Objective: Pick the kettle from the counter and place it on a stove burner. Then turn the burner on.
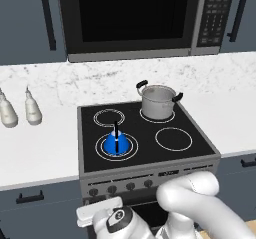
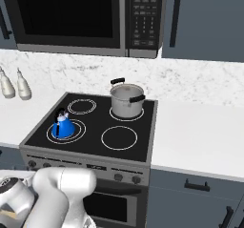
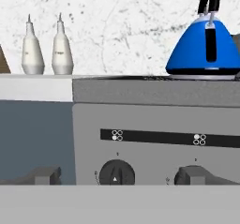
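Observation:
The bright-blue kettle [image 1: 116,144] [image 2: 63,126] [image 3: 205,49] stands upright on the stove burner [image 1: 133,146] [image 2: 77,132], the wide double-ring circle at the cooktop's front left. White counter [image 1: 40,148] [image 2: 200,136] [image 3: 33,88] lies on both sides of the stove. My hand [image 1: 115,217] hangs low in front of the stove's front panel, well below the kettle and apart from it. Its fingertips are hidden, and nothing lies between the jaws in the hand view. That view faces the panel, with one black knob [image 3: 116,174] straight ahead and another knob [image 3: 194,175] to its right.
A steel pot [image 1: 158,101] [image 2: 127,100] with black handles sits on the back right burner. Two white bottles [image 1: 33,108] [image 2: 23,86] [image 3: 33,52] stand on the left counter by the wall. A microwave [image 1: 135,18] hangs above the stove. A row of knobs [image 1: 111,188] lines the stove's front.

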Controlling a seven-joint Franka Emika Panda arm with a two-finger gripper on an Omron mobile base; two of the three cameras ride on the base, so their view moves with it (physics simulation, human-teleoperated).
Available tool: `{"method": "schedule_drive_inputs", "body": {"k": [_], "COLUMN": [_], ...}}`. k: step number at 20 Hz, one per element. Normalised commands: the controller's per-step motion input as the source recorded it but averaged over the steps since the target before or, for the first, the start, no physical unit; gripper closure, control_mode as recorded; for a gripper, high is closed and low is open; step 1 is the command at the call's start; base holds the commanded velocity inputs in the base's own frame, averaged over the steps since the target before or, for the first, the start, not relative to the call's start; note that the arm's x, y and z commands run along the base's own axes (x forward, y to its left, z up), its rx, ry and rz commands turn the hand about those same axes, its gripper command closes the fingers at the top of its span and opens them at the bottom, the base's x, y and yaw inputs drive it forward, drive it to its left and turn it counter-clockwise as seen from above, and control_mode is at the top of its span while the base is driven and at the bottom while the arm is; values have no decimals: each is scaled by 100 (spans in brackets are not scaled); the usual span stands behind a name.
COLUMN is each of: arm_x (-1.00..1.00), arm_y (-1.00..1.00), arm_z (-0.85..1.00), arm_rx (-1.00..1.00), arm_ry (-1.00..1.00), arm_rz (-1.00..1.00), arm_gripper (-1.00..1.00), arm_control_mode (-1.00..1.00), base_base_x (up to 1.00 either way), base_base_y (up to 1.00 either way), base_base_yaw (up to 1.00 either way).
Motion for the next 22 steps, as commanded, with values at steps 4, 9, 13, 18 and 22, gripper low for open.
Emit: {"method": "schedule_drive_inputs", "body": {"k": [4,9,13,18,22], "arm_x": [37,45,28,14,9], "arm_y": [-1,0,0,0,5], "arm_z": [-26,-6,-22,-32,-20], "arm_rx": [5,1,0,0,0], "arm_ry": [-1,0,0,0,0], "arm_rz": [0,0,0,0,0], "arm_gripper": [-100,-100,-100,-100,-100], "arm_control_mode": [-100,-100,-100,-100,-100], "base_base_x": [0,0,0,0,0], "base_base_y": [0,0,0,0,0], "base_base_yaw": [0,0,0,0,0]}}
